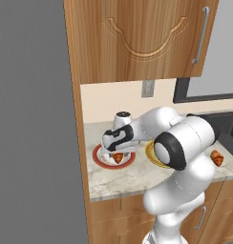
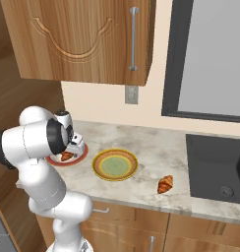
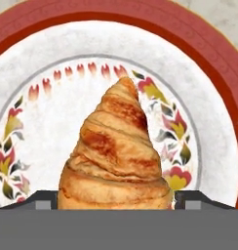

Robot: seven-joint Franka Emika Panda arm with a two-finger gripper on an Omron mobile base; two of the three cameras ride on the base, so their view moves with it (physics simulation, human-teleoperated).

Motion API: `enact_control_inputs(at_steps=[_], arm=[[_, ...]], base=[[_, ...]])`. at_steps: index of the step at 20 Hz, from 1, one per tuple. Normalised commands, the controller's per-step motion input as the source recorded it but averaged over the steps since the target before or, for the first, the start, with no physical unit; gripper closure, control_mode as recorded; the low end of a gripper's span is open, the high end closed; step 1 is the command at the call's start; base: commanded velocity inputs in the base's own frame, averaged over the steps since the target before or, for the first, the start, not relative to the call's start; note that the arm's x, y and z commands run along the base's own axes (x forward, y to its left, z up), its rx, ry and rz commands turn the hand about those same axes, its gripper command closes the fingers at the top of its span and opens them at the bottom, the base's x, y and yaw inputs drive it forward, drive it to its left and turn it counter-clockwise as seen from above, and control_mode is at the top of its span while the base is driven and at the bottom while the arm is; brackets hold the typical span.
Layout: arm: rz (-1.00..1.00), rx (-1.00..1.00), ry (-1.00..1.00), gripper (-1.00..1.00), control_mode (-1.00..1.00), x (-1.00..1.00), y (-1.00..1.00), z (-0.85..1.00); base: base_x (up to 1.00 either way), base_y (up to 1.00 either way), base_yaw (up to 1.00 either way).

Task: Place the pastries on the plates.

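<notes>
You are looking at the hand (image 1: 113,153) hovering low over the red-rimmed plate (image 1: 100,160), with a croissant (image 1: 118,157) sitting between its fingers. In the hand view that croissant (image 3: 116,154) is rising straight up from between the two finger tips, its broad end at the tips and its narrow end pointing away over the plate's white patterned centre (image 3: 48,122). The tips are open on either side of the pastry, so the hand is not clamped on it; whether it is touching the plate you cannot tell.

The right base view is giving you what the close view is missing: the yellow-rimmed plate (image 2: 115,164) with its green centre lying just beside the hand on the marble surface (image 2: 156,147), and the second croissant (image 2: 165,184) lying on the bare surface well beyond that plate, far from the hand. In the left base view the arm is hiding most of the yellow-rimmed plate (image 1: 149,153), while the second croissant (image 1: 217,157) is showing past the arm.
</notes>
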Motion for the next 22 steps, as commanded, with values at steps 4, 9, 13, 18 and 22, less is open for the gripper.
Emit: enact_control_inputs(at_steps=[4,9,13,18,22], arm=[[0.0,0.0,0.0,-1.0,-1.0,-0.01,0.0,0.54],[-0.05,-0.02,0.0,-1.0,-1.0,-0.14,-0.11,0.39],[-0.13,-0.03,0.0,-1.0,-1.0,-0.25,-0.57,0.25],[-0.11,0.01,0.0,-1.0,-1.0,-0.25,-0.88,0.3],[-0.07,0.02,0.0,-1.0,-1.0,-0.32,-1.0,0.0]], base=[[0.0,0.0,0.0],[0.0,0.0,0.0],[0.0,0.0,0.0],[0.0,0.0,0.0],[0.0,0.0,0.0]])
